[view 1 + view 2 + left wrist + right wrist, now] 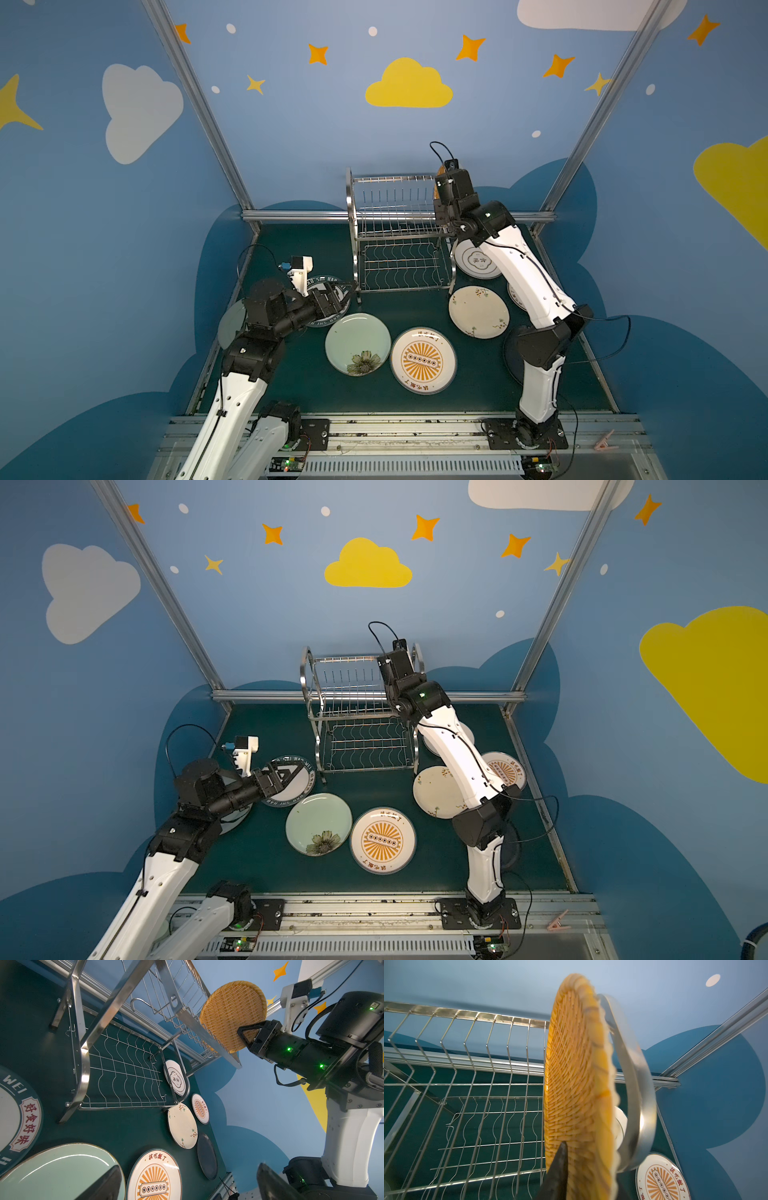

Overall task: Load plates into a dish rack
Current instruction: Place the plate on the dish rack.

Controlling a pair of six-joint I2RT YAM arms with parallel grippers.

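Right gripper (243, 1033) clamps woven orange plate (232, 1012), upright ahead of it in dish rack (395, 232) top tier beside arched frame. Left gripper (297, 775) gapes empty over lettered plate (27, 1122).

There are nine plates: one woven plate (232, 1014), two sunburst (382, 840) (509, 773), one flowered (357, 343), one sprigged (478, 311), one lettered (27, 1122), one navy (206, 1157), one quatrefoil (176, 1079), one plain (230, 328). One rack (395, 232) stands. Two arms (237, 399) (528, 282) show and, lower right of frame, one clip (604, 441).
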